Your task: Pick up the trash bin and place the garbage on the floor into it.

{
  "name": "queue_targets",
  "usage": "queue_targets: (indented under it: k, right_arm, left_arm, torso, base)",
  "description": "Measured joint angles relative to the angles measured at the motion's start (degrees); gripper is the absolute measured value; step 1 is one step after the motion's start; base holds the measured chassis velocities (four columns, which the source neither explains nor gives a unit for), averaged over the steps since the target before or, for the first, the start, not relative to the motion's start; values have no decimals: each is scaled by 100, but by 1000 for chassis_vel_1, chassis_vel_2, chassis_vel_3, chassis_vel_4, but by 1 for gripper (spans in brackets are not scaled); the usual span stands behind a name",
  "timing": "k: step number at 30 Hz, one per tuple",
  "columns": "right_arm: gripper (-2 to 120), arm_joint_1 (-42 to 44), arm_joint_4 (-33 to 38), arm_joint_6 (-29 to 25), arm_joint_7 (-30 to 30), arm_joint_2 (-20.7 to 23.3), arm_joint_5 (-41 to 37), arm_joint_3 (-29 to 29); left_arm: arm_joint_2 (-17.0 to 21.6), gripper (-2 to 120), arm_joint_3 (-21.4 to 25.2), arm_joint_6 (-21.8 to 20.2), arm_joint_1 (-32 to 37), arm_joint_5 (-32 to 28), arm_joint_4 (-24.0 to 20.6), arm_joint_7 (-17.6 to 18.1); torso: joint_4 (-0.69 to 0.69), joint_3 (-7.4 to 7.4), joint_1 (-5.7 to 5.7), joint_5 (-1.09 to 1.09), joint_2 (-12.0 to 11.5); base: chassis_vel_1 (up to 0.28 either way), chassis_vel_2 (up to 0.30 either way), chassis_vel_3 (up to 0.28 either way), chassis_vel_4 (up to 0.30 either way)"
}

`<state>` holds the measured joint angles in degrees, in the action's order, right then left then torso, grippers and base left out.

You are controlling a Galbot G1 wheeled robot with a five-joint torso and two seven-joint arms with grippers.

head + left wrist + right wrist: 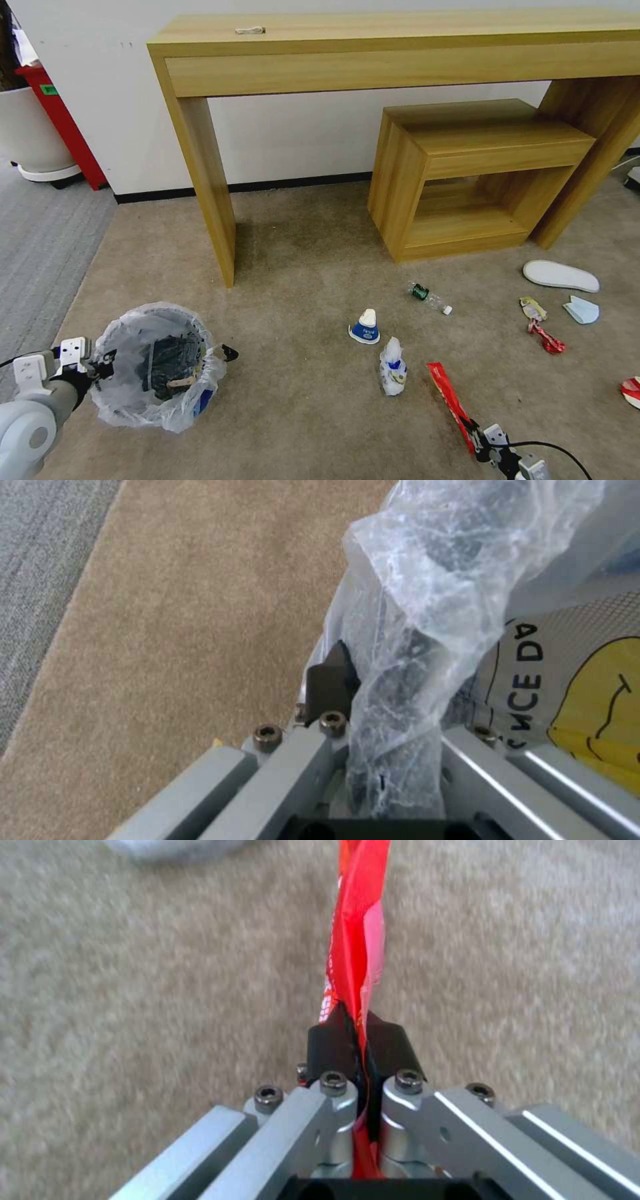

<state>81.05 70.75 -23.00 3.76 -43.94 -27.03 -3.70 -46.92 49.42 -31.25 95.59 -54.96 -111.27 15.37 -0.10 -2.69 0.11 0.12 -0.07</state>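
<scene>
Head view: the trash bin (pixel 160 367) sits at the 8 o'clock corner, its rim and plastic liner clamped by the left gripper (pixel 100 365). At 5 o'clock, the right gripper (pixel 475 435) is closed on the red wrapper strip (pixel 450 400). Paper cup (pixel 365 327), bottle (pixel 429 298) and slipper (pixel 560 275) lie on the floor (pixel 300 267).

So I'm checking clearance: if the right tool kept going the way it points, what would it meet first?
Probably the crumpled white plastic bag, which lies past the red wrapper strip that the right tool grips; depth is unclear.
</scene>
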Motion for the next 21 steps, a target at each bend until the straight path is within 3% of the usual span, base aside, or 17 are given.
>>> queue_targets:
  k: [14, 20, 21]
  right_arm:
    - [0, -130, 570, -787, 958, 100, 133, -548]
    - [0, -230, 1012, -1089, 1690, 272, -46, -951]
    - [0, -279, 1164, -1171, 2092, 335, -130, -1079]
  left_arm:
    - [-75, 0, -56, -30, 67, 169, -52, -95]
    - [-102, 0, -86, -34, 74, 288, -125, -175]
    - [-102, 0, -95, -35, 84, 331, -148, -198]
  torso:
    - [0, 0, 0, 1, 0]
    - [0, 0, 1, 0, 0]
    - [-1, 0, 1, 0, 0]
  base:
    - [0, 0, 0, 0]
    - [0, 0, 0, 0]
    - [0, 0, 0, 0]
